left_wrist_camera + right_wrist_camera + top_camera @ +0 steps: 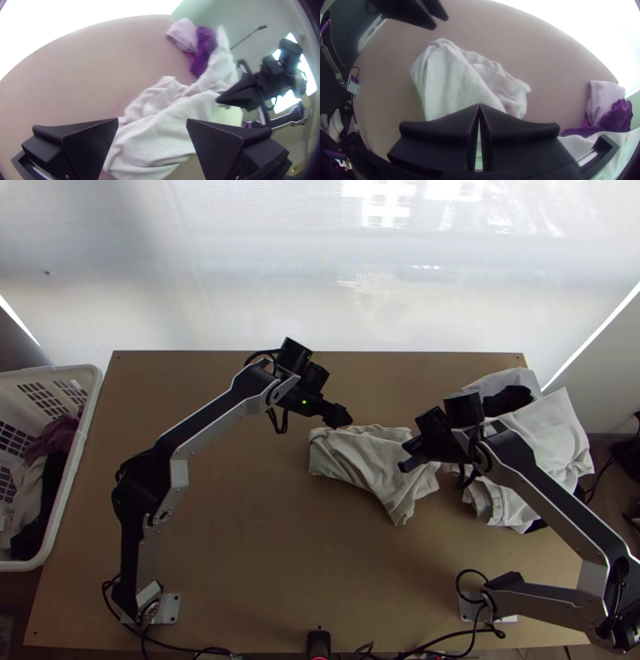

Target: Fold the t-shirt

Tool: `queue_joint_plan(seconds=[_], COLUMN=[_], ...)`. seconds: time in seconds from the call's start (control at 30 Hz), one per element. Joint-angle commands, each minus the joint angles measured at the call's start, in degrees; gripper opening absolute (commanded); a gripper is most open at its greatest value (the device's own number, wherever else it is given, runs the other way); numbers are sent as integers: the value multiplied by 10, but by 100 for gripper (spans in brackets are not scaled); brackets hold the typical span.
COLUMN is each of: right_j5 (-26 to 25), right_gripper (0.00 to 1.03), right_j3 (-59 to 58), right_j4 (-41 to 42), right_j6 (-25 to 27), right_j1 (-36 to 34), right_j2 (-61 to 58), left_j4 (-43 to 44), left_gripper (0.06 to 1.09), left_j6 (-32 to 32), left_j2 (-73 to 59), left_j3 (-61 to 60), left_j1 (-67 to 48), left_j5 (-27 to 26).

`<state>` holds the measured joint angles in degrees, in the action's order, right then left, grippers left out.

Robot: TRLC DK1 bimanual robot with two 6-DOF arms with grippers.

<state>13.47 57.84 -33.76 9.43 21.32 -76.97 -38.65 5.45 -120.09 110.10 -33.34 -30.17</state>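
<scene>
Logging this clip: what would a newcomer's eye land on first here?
Probably the pale shirt, lying bunched mid-table between the two grippers: the left gripper open near one end, the right gripper with its fingertips together by the other. Next, the heap of clothes at the table's right side, white with dark pieces, and the white basket of clothes at the left edge.

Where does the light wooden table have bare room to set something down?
Bare: the table between the left arm and the bunched off-white cloth, and from that cloth towards the near edge. Crowded: right side, with the black right hand and a white-and-black cloth pile.
</scene>
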Motion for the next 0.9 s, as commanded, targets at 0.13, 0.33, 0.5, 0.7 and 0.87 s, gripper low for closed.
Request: queue_joint_plan(seconds=[0.13, 0.33, 0.5, 0.7, 0.87], right_j5=[22, 41, 61, 90, 101], right_gripper=[3, 3, 3, 3, 3], right_j3=[45, 69, 79, 69, 63], right_j4=[27, 45, 48, 51, 70], right_j6=[8, 4, 4, 5, 15], right_j1=[64, 71, 71, 63, 41], right_j2=[-123, -181, -199, -216, -243], left_j4=[192, 224, 227, 234, 227], left_gripper=[69, 36, 10, 10, 9], left_j6=[7, 0, 13, 12, 4], left_j2=[120, 140, 118, 87, 27], left_j3=[-210, -254, -257, -272, -249], left_j1=[-7, -72, -85, -117, -130], left_j5=[234, 227, 171, 145, 133])
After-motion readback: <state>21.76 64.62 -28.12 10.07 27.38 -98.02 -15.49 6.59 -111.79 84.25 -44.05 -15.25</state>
